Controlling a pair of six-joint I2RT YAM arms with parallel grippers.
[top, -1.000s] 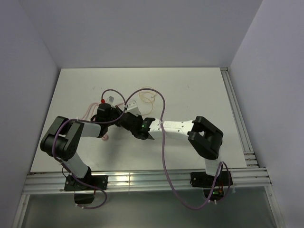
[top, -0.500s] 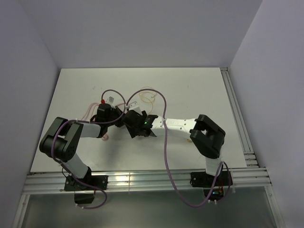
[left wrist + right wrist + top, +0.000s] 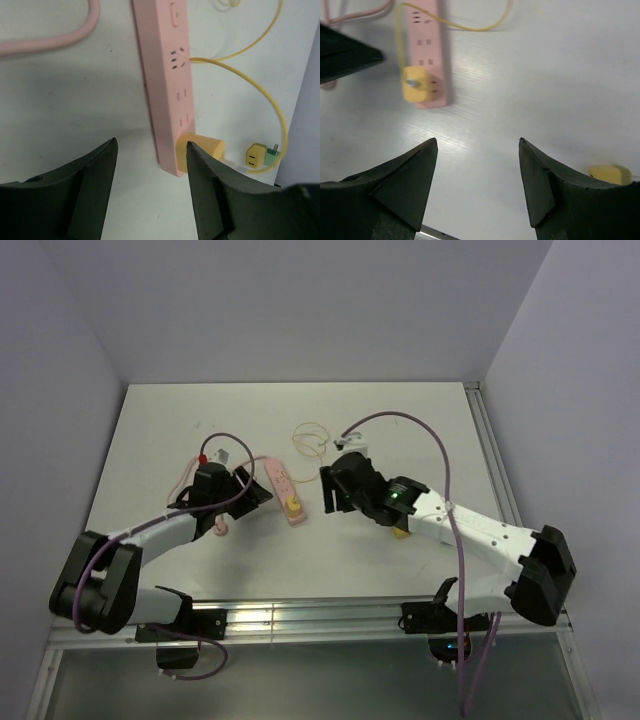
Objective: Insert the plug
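A pink power strip [image 3: 281,487] lies on the white table, with the yellow plug [image 3: 292,506] seated in the socket at its near end. In the left wrist view the plug [image 3: 203,150] stands on the strip [image 3: 165,75], just beyond my open left gripper [image 3: 151,146], which holds nothing. The right wrist view has the plug [image 3: 415,84] on the strip [image 3: 428,55] at the upper left, well away from my open, empty right gripper [image 3: 478,143]. From above, the left gripper [image 3: 260,496] sits left of the strip and the right gripper [image 3: 326,490] to its right.
A thin yellow cable [image 3: 311,441] loops behind the strip. The strip's pink cord [image 3: 45,43] runs off to the left. A second small yellow adapter [image 3: 258,156] lies on the table right of the strip, under my right arm [image 3: 400,532].
The left gripper was shut and the right part open, both crowded over the strip; both have opened and backed off. The right arm has swung out to the right, uncovering the strip and plug.
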